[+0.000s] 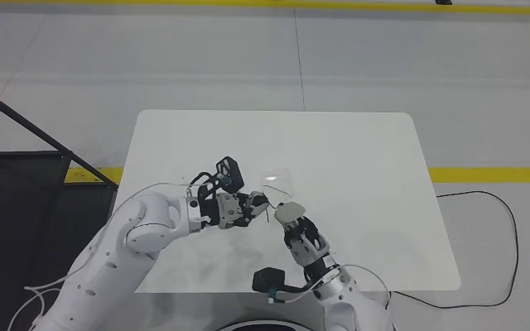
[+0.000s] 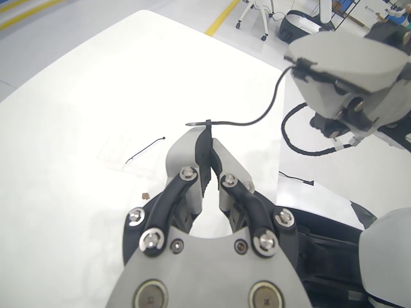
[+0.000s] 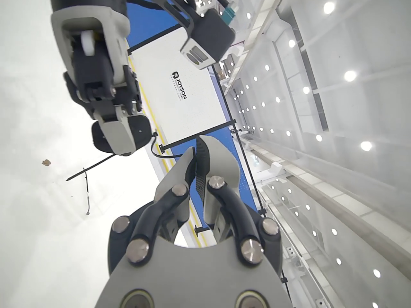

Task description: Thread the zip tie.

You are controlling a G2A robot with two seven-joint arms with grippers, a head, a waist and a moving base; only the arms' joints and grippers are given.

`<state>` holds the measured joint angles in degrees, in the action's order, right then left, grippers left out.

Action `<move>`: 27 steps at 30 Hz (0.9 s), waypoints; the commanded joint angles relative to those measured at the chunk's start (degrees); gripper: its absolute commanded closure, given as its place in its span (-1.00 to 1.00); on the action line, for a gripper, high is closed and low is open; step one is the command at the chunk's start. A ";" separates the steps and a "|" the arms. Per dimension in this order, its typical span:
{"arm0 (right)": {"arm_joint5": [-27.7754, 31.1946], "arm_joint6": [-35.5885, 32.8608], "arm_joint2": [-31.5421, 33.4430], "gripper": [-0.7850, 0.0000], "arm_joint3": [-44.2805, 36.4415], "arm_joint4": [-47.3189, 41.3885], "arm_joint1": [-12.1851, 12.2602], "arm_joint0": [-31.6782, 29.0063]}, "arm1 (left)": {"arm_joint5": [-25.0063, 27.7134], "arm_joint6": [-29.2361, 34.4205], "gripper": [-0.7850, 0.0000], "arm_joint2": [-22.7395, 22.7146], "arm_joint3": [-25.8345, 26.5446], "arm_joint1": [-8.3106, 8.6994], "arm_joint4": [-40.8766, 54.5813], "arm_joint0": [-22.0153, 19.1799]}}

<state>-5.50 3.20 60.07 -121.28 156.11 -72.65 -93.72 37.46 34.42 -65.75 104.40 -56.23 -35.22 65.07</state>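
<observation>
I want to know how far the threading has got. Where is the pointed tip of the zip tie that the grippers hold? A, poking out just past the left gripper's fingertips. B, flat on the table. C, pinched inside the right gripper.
A: the pointed tip of the zip tie sticks out in the air just past the shut left gripper, while the right gripper grips the strap farther along.

A dark logo with one line of capital lettering (image 3: 179, 88) stands near the middle of a white board (image 3: 199, 113) with a blue border, seen from the right wrist. Smaller print (image 2: 370, 8) on a distant white wall panel (image 2: 380, 17), seen from the left wrist, is too small to read.
</observation>
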 commanded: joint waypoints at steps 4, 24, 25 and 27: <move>-3.14 0.24 0.10 1.00 0.19 -1.34 -0.11 -0.24 | 0.19 0.38 1.00 0.19 0.04 0.03 -0.47 -0.08; 3.89 -2.19 -2.85 1.00 2.14 5.80 -0.43 2.18 | 0.64 -0.44 1.00 0.05 0.10 0.11 0.71 0.06; 3.86 -2.24 -2.86 1.00 2.09 5.71 -0.44 2.22 | 0.73 -0.41 1.00 0.01 0.06 0.12 0.86 0.05; 3.78 -2.15 -2.82 1.00 2.03 5.17 -0.47 2.20 | 0.76 -0.38 1.00 -0.06 0.00 0.14 1.16 0.04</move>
<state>-1.69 0.97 57.21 -119.22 161.50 -73.12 -91.50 38.26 34.05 -65.78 104.43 -56.09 -34.19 65.12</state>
